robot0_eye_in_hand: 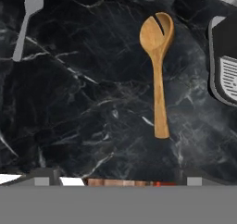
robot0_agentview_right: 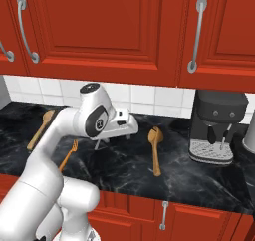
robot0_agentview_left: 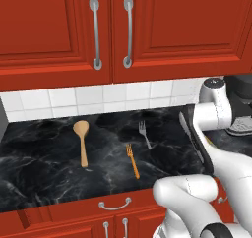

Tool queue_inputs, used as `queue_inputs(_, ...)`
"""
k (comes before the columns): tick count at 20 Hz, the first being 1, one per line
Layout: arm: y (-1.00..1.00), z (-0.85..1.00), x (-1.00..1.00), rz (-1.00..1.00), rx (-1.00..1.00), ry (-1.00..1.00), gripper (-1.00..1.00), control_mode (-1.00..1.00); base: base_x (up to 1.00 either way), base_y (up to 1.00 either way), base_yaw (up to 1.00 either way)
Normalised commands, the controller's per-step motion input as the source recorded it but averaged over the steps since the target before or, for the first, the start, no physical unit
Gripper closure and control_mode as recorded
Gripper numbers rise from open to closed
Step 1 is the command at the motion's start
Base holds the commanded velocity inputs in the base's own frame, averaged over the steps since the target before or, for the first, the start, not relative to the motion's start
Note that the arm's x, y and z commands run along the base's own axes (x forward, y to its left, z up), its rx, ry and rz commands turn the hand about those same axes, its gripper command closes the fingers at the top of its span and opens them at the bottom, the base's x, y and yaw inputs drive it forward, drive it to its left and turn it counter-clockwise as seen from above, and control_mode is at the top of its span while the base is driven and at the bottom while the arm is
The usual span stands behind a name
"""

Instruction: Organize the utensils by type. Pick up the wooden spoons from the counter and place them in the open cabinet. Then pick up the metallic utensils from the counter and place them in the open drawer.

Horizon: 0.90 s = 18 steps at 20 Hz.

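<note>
A: Where does the slotted wooden spoon [robot0_eye_in_hand: 157, 65] lie relative to the pincer [robot0_agentview_right: 130, 127]?

B: In the hand view it lies flat on the black marble table [robot0_eye_in_hand: 83, 107], above the pincer's tips and toward one o'clock from the view's centre. Its bowl points to twelve o'clock and its handle end to six. It touches neither tip.

A: And the pincer itself?

B: Its jaws stand wide apart and hold nothing. In the right base view it hovers over the table, with that same spoon [robot0_agentview_right: 156, 153] just beside it at about three o'clock.

A: What else sits on the table?

B: A second wooden spoon [robot0_agentview_left: 82, 141], with a solid bowl, lies well apart at the left of the left base view, bowl toward twelve o'clock. A grey metal fork [robot0_agentview_left: 143, 133] lies nearer the tiled wall, and an orange fork [robot0_agentview_left: 132, 161] lies at about seven o'clock from it, closer to the table's front edge. In the hand view the grey fork [robot0_eye_in_hand: 25, 21] appears at about eleven o'clock.

A: Anything near the slotted spoon on the other side?

B: A dark coffee machine [robot0_agentview_right: 215, 128] stands at three o'clock from it, apart from it.
</note>
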Motion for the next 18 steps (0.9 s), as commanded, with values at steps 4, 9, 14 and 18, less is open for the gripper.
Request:
queue_inputs(4,-0.28,-0.3,0.08,0.02,-0.13,-0.04,-1.0,-1.0,0.0,0.0,0.0)
queue_inputs(9,-0.25,-0.27,0.13,0.01,-0.06,0.0,-1.0,-1.0,0.0,0.0,0.0)
queue_inputs(14,-0.26,-0.18,0.19,0.02,0.0,0.0,-1.0,-1.0,0.0,0.0,0.0)
queue_inputs(18,-0.27,-0.1,0.24,0.03,0.0,0.03,-1.0,-1.0,0.0,0.0,0.0)
